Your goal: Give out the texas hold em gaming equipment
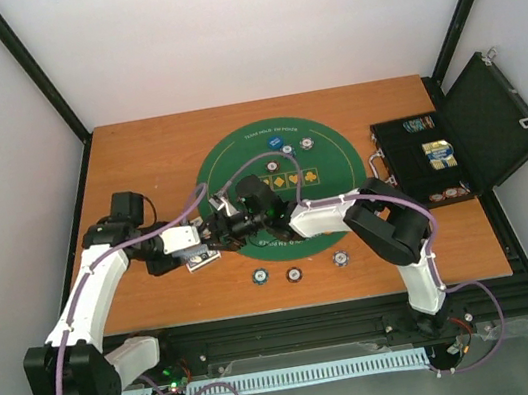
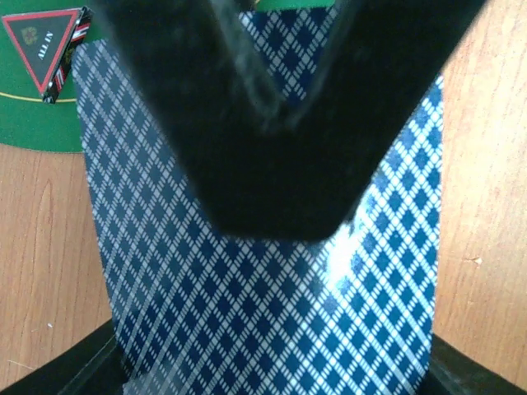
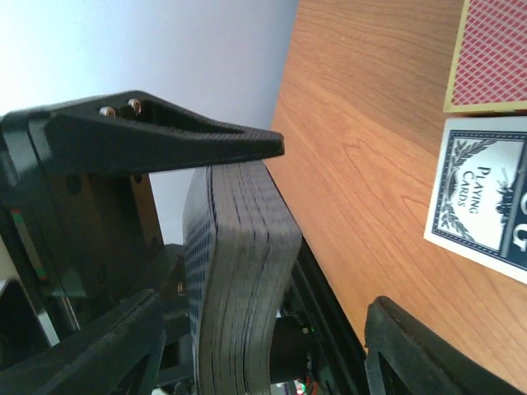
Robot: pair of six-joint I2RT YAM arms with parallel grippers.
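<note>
A thick deck of blue diamond-backed playing cards (image 2: 272, 313) fills the left wrist view, with my left gripper (image 2: 268, 380) shut on it. From above, both grippers meet at the green mat's (image 1: 238, 161) near-left edge: left gripper (image 1: 179, 250), right gripper (image 1: 230, 225). In the right wrist view the deck (image 3: 247, 271) stands edge-on between the open jaws of my right gripper (image 3: 255, 354), with a gap on its right side. A red-black triangular marker (image 2: 45, 45) lies on the mat. Three poker chips (image 1: 294, 274) sit in a row near the table's front.
A black hinged case (image 1: 477, 136) stands open at the right with packs and chips inside. A blue disc (image 1: 277, 142) and a chip (image 1: 307, 143) lie on the mat's far part. A blue playing-card box (image 3: 486, 206) and a red-backed one (image 3: 494, 49) lie on the wood.
</note>
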